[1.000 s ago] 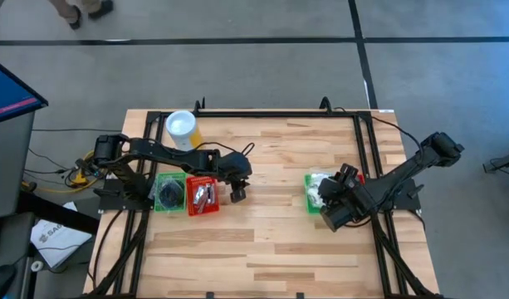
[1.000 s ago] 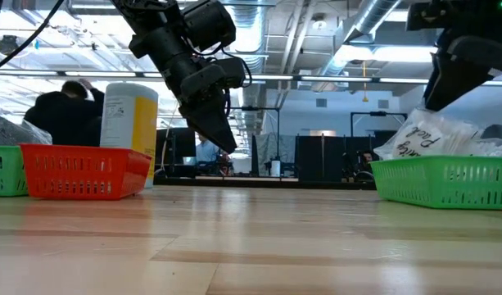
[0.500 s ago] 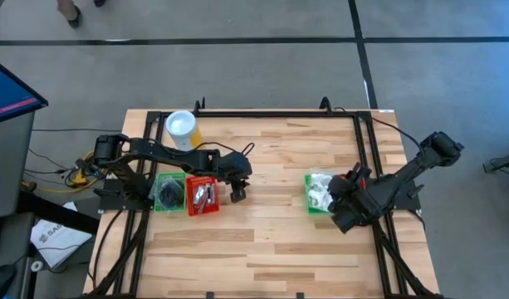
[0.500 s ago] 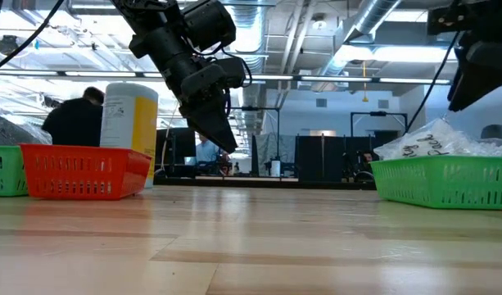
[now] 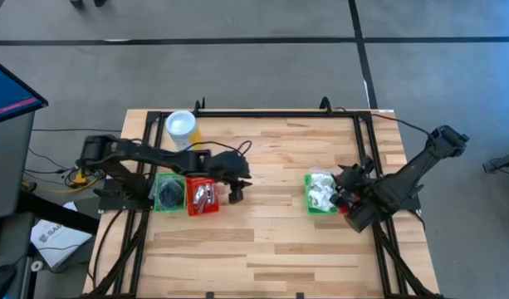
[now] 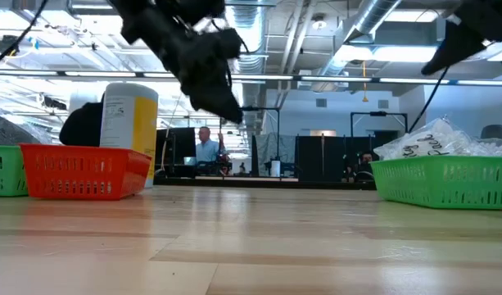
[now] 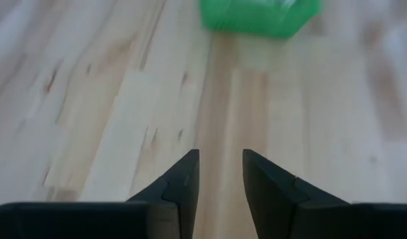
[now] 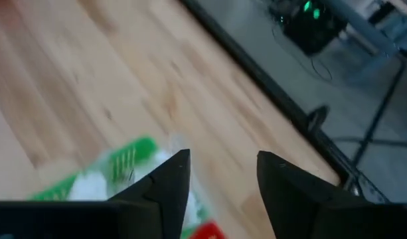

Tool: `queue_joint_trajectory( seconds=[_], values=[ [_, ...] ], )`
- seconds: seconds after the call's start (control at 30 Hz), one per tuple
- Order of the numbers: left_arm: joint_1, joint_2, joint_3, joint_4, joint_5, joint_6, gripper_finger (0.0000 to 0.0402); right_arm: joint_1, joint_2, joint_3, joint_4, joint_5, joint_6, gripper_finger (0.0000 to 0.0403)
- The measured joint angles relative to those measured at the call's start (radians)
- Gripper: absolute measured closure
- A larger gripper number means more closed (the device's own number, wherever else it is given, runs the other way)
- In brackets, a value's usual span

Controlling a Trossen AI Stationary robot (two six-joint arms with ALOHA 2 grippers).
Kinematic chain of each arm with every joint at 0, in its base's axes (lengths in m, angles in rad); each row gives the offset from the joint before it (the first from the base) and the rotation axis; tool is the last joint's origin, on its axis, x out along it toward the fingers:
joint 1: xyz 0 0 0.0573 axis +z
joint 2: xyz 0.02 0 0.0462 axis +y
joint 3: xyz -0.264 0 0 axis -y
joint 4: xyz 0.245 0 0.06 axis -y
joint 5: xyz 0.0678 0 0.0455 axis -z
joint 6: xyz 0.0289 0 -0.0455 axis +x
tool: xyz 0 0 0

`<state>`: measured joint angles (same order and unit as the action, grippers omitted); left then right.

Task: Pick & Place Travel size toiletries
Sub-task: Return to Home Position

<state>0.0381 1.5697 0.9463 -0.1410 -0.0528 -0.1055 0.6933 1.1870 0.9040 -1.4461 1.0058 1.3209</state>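
Note:
White sachets fill the green tray at the table's right; its wall shows in the low view. At the left, a green tray holds black discs and a red tray holds small silvery tubes. My left gripper hangs open above bare wood just right of the red tray, nothing between its fingers. My right gripper hovers open at the right green tray's right side, its fingers holding nothing.
A yellow cylinder with a white top stands at the far left, behind the trays. Something red lies under my right arm beside the green tray. Bare wood spans the middle and near side. A black frame rail runs along the right.
My right gripper has drawn back from over the right green tray toward the table's right edge, rising and rolling about its own line. My left gripper has risen a little beside the red tray. The trays and their contents have stayed put.

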Motion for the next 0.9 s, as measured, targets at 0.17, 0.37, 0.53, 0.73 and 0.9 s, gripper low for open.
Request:
queue_joint_trajectory(
  seconds=[0.17, 0.37, 0.53, 0.73, 0.9],
  values=[
    [-0.017, -0.143, -0.118, 0.139, -0.010, -0.002, 0.0293, 0.000, -0.111, -0.043, 0.096, 0.121, -0.072, 0.0261],
    [-0.018, -0.354, -0.262, 0.219, -0.072, -0.003, 0.0293, -0.021, -0.237, -0.117, 0.264, 0.222, -0.244, 0.0279],
    [-0.019, -0.487, -0.360, 0.324, -0.079, 0.000, 0.0293, -0.041, -0.342, -0.173, 0.301, 0.239, -0.287, 0.0284],
    [-0.019, -0.605, -0.432, 0.339, -0.084, 0.048, 0.0293, -0.032, -0.471, -0.226, 0.397, 0.300, -0.391, 0.0284],
    [-0.018, -0.653, -0.487, 0.423, -0.096, 0.049, 0.0293, -0.019, -0.559, -0.254, 0.542, 0.331, -0.547, 0.0285]
  ],
)
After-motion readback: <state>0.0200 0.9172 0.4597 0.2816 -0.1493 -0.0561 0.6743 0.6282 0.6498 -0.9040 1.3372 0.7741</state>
